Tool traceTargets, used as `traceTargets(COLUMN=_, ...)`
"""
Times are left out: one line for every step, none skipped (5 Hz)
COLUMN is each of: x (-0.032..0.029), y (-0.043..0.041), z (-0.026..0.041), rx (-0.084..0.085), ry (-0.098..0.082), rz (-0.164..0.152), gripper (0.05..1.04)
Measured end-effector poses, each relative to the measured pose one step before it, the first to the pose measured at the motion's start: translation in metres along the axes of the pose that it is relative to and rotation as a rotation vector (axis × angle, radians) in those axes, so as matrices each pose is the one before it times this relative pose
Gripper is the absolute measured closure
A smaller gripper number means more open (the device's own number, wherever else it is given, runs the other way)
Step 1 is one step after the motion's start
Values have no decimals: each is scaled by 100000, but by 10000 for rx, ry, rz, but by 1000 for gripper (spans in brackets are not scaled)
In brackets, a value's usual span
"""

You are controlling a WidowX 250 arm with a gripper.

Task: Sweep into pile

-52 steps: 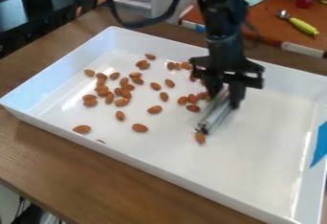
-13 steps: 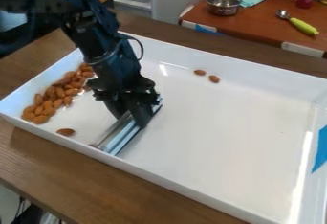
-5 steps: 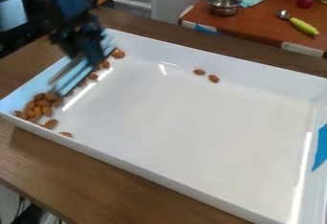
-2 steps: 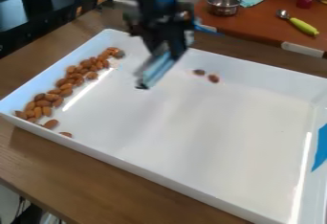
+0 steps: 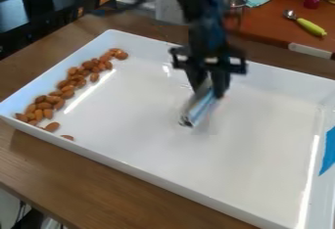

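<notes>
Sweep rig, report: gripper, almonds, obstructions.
Gripper holding silvery tool over middle of tray. Almonds strung along picture-left wall. Obstructions: arm hides part of far wall.

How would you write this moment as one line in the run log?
gripper: holds bar | bar: around tray middle | almonds: along tray wall at picture left, one slightly apart
</notes>
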State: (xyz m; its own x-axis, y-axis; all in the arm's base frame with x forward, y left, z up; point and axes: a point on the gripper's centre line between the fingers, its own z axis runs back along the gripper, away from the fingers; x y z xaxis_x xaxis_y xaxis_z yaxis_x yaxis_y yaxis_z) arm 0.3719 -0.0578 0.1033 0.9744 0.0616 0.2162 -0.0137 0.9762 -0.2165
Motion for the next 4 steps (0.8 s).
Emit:
traceTargets(x=698, y=-173, z=-2284, rx=400, ry=204, rz=198, gripper=703)
traceTargets(x=1777, y=-68, z=-385, rx=92, ry=-173, rz=197, gripper=703)
traceTargets(x=1374, y=215, z=-276, rx=-12, ry=17, rz=161, gripper=703)
traceTargets(x=296, y=1089, z=106, rx=-41, ry=153, rz=127, gripper=703)
